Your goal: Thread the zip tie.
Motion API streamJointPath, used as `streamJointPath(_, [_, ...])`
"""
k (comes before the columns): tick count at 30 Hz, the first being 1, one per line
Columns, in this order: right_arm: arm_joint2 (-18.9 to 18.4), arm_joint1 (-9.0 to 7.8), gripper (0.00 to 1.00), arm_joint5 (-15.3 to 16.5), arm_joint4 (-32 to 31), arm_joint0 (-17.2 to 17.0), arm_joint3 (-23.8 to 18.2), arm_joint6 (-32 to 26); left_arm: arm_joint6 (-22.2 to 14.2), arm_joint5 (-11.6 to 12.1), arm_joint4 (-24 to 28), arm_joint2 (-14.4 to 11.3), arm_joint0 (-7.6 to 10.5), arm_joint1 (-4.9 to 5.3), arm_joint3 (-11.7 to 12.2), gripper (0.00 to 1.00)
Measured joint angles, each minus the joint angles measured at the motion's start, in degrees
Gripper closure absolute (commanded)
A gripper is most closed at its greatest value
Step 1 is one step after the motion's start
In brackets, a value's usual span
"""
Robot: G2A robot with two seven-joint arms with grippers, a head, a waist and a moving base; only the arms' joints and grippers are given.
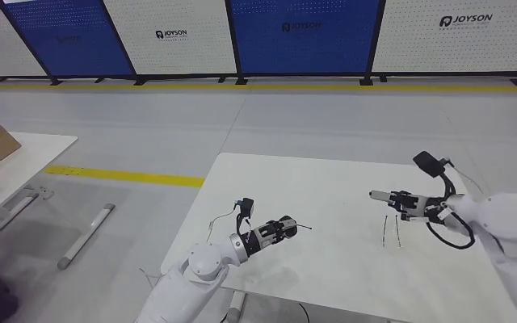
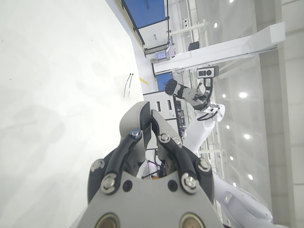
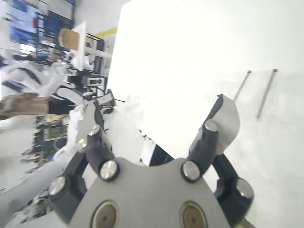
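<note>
My left gripper [image 1: 289, 228] hovers over the table's front left part, shut on a thin black zip tie [image 1: 304, 227] whose end sticks out toward the right. In the left wrist view its pads [image 2: 147, 119] are pressed together. My right gripper [image 3: 156, 102] is open with nothing between its fingers; it hangs above the table's right part [image 1: 378, 195]. Two more black zip ties [image 1: 392, 231] lie side by side on the table just in front of it, and they also appear in the right wrist view [image 3: 266, 94] and the left wrist view [image 2: 128, 86].
The white table [image 1: 323, 186] is bare between the two arms. A second white table [image 1: 32, 153] with a cardboard box stands to the far left. Blue and white partition panels [image 1: 307, 36] line the back of the room.
</note>
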State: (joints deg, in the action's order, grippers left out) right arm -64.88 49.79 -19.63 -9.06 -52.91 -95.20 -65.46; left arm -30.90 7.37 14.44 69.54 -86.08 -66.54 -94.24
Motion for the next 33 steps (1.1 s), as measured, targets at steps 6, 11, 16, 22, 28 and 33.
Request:
streamJointPath(6, [9.22,2.69,0.00,0.15,-3.83,8.02,10.17,-4.29,0.00,0.00,0.00,0.00,0.00,0.00,0.00,1.00])
streamJointPath(11, [14.96,4.83,0.00,0.15,-6.87,12.55,17.44,-2.83,0.00,0.00,0.00,0.00,0.00,0.00,0.00,1.00])
streamJointPath(16, [14.79,4.78,0.00,0.15,-6.78,12.43,17.08,-2.98,0.00,0.00,0.00,0.00,0.00,0.00,0.00,1.00])
streamJointPath(22, [14.88,4.78,0.00,0.82,-6.92,12.02,16.76,-2.40,0.00,0.00,0.00,0.00,0.00,0.00,0.00,1.00])
streamJointPath(28, [15.85,4.35,0.00,10.77,-12.70,11.09,15.03,-1.96,0.00,0.00,0.00,0.00,0.00,0.00,0.00,1.00])
streamJointPath(33, [16.82,3.74,0.00,18.49,-19.34,11.26,13.46,-5.16,0.00,0.00,0.00,0.00,0.00,0.00,0.00,1.00])
